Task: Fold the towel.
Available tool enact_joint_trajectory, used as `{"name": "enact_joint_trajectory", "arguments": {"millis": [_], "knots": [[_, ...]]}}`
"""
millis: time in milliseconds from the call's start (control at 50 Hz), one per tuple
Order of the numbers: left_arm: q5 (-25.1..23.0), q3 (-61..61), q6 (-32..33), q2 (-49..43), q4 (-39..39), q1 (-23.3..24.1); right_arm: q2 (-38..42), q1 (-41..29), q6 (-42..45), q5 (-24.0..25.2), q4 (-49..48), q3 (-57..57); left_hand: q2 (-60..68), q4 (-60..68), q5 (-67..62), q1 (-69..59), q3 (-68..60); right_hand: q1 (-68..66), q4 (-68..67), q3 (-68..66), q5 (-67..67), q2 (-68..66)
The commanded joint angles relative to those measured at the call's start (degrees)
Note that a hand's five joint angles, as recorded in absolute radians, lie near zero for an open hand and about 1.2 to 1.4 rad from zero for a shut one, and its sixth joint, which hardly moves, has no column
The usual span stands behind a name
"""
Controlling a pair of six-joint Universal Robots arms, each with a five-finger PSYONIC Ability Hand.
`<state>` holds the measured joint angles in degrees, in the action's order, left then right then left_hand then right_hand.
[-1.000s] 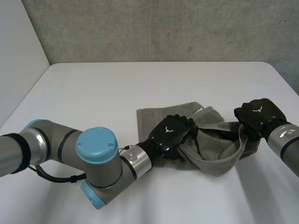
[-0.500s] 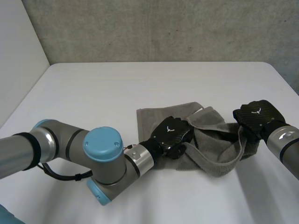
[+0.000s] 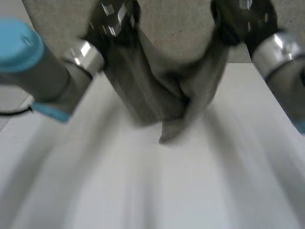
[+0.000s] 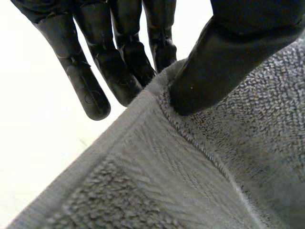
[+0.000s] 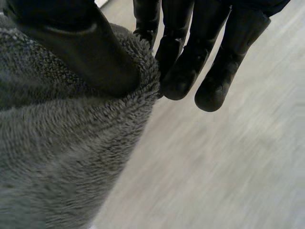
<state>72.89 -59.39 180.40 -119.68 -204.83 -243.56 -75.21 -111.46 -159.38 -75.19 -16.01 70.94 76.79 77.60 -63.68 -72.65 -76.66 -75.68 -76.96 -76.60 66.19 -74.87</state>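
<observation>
A moment ago the towel [image 3: 167, 90] lay on the desk [image 3: 143, 191]. Now it hangs up high. The left hand [image 3: 114, 16] pinches one end of its top edge, and the right hand [image 3: 240, 14] pinches the other.

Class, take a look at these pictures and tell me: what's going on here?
A two-armed robot holds a grey towel up over the white table. The left hand pinches one part of its upper edge between thumb and fingers, and the right hand pinches another part the same way. The towel sags between them, and no fold is made yet.
</observation>
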Motion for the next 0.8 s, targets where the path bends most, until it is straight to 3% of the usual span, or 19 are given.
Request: {"name": "enact_joint_trajectory", "arguments": {"millis": [20, 80, 180, 260, 300, 380, 460, 560, 580, 600, 640, 660, 700, 800], "knots": [[4.3, 17.0, 0.4, 1.3, -0.1, -2.9, 3.8, -5.6, -1.2, -12.5, -8.7, -16.4, 3.2, 2.4, -6.3, -7.3, -3.3, -4.3, -3.0, -3.4, 3.8, -5.1], [4.6, 17.3, 0.3, 3.8, 0.5, -3.1, 4.2, -6.0, -1.3, -15.3, -10.5, -18.5, 3.2, 2.4, -6.3, -7.3, -3.3, -4.3, -3.0, -3.4, 3.8, -5.1], [3.8, 7.9, 0.7, 7.1, 3.9, -3.4, 4.6, -7.2, -0.5, -13.9, -4.2, -16.0, 3.2, 2.4, -6.3, -7.3, -3.3, -4.3, -3.0, -3.4, 3.8, -5.1], [2.3, -3.1, 1.0, 9.2, 4.4, -4.1, 6.1, -7.7, 2.6, -6.5, 10.1, -11.2, 3.2, 2.4, -6.3, -7.3, -3.3, -4.3, -3.0, -3.4, 3.8, -5.1], [-1.3, -14.7, 1.3, 11.6, 4.3, -6.1, 7.0, -7.9, 5.1, -4.5, 14.9, -9.2, 3.2, 2.4, -6.3, -7.3, -3.3, -4.3, -3.0, -3.4, 3.8, -5.1], [-5.8, -26.0, 2.1, 13.6, 4.2, -9.6, 8.1, -8.4, 15.0, -2.2, 27.5, -1.3, 3.2, 2.4, -6.3, -7.3, -3.3, -4.3, -3.0, -3.4, 3.8, -5.1], [-11.1, -40.0, 6.2, 15.8, 3.2, -13.9, 8.0, -8.2, 20.7, -2.0, 33.6, 4.3, 3.2, 2.4, -6.3, -7.3, -3.3, -4.3, -3.0, -3.4, 3.8, -5.1], [-14.0, -48.5, 11.9, 16.0, 1.8, -16.8, 7.2, -8.4, 23.2, -1.3, 38.4, 10.0, 3.2, 2.4, -6.3, -7.3, -3.3, -2.5, -1.3, -1.6, 2.0, -3.3], [-14.4, -50.1, 13.6, 16.0, 1.4, -17.4, 6.8, -8.4, 23.0, -1.2, 38.2, 11.0, 3.2, 2.4, -6.3, -7.3, -3.3, 10.1, 11.4, 11.1, -10.6, 9.3], [-14.4, -50.1, 13.7, 16.0, 1.4, -17.4, 6.8, -8.4, 23.0, -1.2, 38.2, 11.0, 3.2, 2.4, -6.3, -7.3, -3.3, 10.2, 11.5, 11.2, -10.8, 9.4], [-14.4, -51.0, 15.1, 16.0, 0.8, -17.8, 5.5, -8.4, 21.5, -1.3, 37.0, 11.8, 3.2, 2.4, -6.3, -7.3, -3.3, 38.0, 39.3, 39.0, -38.5, 37.2], [-14.4, -51.3, 15.8, 15.9, 0.1, -18.3, 5.5, -8.4, 21.5, -1.3, 37.0, 11.8, 3.2, 2.4, -6.3, -7.3, -3.3, 38.2, 39.5, 39.1, -38.7, 37.4], [-14.4, -51.4, 16.2, 15.9, -0.5, -18.7, 4.5, -7.7, 18.6, -1.3, 35.0, 11.6, 3.2, 2.4, -6.3, -7.3, -3.3, 54.8, 56.0, 55.7, -55.3, 54.0], [-14.4, -50.9, 16.2, 15.9, -1.2, -19.8, 4.0, -7.5, 14.3, -1.3, 32.3, 10.4, 3.2, 2.4, -6.3, -7.3, -3.3, 65.7, 67.0, 66.6, -66.2, 64.9]]}}
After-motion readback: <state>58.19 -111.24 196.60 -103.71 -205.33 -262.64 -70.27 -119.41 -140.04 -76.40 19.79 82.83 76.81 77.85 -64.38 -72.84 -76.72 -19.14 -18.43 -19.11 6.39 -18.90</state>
